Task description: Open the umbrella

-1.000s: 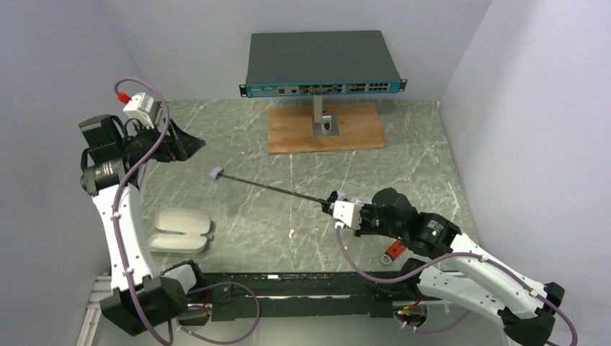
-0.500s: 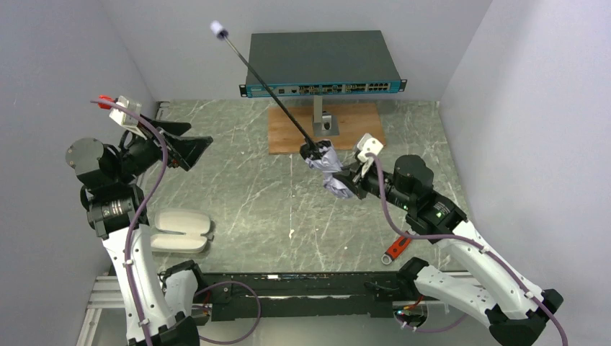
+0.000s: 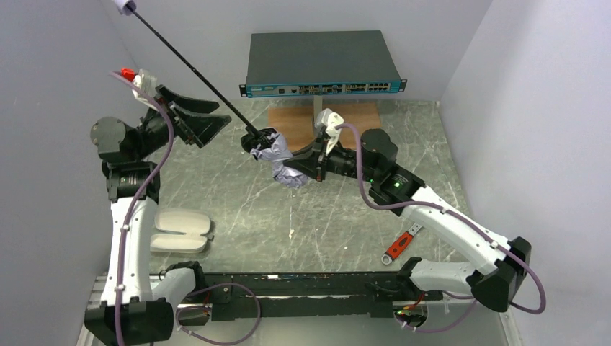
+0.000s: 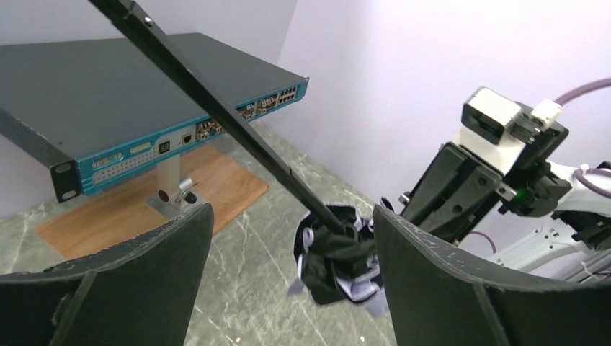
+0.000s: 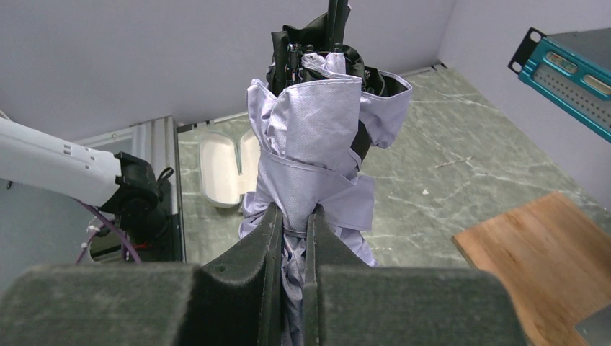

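Note:
The umbrella is folded, its crinkly silvery canopy bunched and black inside. Its thin black shaft is extended up to the far left and ends in a small pale handle. My right gripper is shut on the lower canopy and holds the umbrella above the table; its own view shows fabric pinched between the pads. My left gripper is open just left of the canopy's top. In the left wrist view the canopy and shaft lie between and beyond its fingers, untouched.
A network switch stands on a post over a wooden board at the back. A cream clamshell case lies open at the near left. A red-handled tool lies at the near right. Walls close in on three sides.
My right arm has lifted the umbrella off the table and swung it left, the shaft now pointing up to the far left. My left gripper has turned and moved toward the canopy.

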Motion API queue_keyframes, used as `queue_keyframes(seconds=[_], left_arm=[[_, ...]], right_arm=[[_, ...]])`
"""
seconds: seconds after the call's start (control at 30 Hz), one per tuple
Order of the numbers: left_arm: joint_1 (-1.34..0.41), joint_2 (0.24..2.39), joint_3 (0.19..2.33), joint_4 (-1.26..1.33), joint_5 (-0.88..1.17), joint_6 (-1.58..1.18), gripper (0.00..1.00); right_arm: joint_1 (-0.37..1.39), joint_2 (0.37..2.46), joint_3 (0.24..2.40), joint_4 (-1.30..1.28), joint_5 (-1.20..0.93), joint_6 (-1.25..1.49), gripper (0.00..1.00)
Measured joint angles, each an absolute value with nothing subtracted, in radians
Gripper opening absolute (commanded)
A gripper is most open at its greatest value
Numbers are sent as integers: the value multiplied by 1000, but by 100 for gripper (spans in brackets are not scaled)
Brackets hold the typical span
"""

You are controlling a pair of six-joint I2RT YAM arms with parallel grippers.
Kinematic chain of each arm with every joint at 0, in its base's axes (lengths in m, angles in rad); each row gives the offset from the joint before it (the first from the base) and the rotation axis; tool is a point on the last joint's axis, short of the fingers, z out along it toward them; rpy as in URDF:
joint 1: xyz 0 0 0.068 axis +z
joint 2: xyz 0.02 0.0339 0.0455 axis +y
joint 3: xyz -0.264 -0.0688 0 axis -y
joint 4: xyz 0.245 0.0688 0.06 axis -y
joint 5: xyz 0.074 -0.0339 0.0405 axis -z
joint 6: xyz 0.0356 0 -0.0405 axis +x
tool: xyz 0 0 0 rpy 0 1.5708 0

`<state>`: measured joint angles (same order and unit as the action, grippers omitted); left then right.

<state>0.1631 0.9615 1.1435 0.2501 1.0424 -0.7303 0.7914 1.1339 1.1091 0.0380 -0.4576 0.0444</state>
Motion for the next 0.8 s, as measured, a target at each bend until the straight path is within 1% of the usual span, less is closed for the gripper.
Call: queue_keyframes(seconds=[0.13,0.23,0.33,0.37,0.43,0.47,0.5,0.53,0.57,0.6,0.67,0.7,0.73,0.77,0.8], left_arm=[[111,1044,1151,283,988,-757,56],[89,1095,1155,327,965,-812,47],[72,1127,1155,383,944,-880,36],[69,1134,1155,399,939,-899,35],[65,1142,1155,432,933,-931,40],[63,1145,1155,452,927,-947,39],[62,1148,1155,464,925,-959,34],[59,1150,1155,478,921,-970,19],[57,1151,1155,483,919,-981,2],[55,1152,1155,488,918,-993,0],[42,1151,1156,490,918,-1050,0],[36,1148,1157,491,917,-1051,0],[31,1147,1158,489,921,-1036,0],[31,1147,1163,473,926,-1003,0],[31,1147,1177,428,930,-950,0]], right_arm=[[812,1195,1141,74,-455,45,0],[824,1217,1146,101,-446,45,0],[829,1230,1146,119,-428,45,0],[830,1234,1146,125,-423,45,0],[831,1238,1146,130,-419,45,0],[831,1239,1146,130,-420,45,0],[832,1239,1146,131,-420,45,0],[833,1240,1146,134,-420,45,0],[834,1240,1146,138,-420,45,0],[835,1240,1146,141,-418,45,7],[834,1243,1146,127,-405,36,45],[833,1248,1146,118,-404,33,60],[833,1250,1147,112,-399,32,72],[833,1250,1153,103,-397,23,81],[833,1245,1163,89,-393,15,86]])
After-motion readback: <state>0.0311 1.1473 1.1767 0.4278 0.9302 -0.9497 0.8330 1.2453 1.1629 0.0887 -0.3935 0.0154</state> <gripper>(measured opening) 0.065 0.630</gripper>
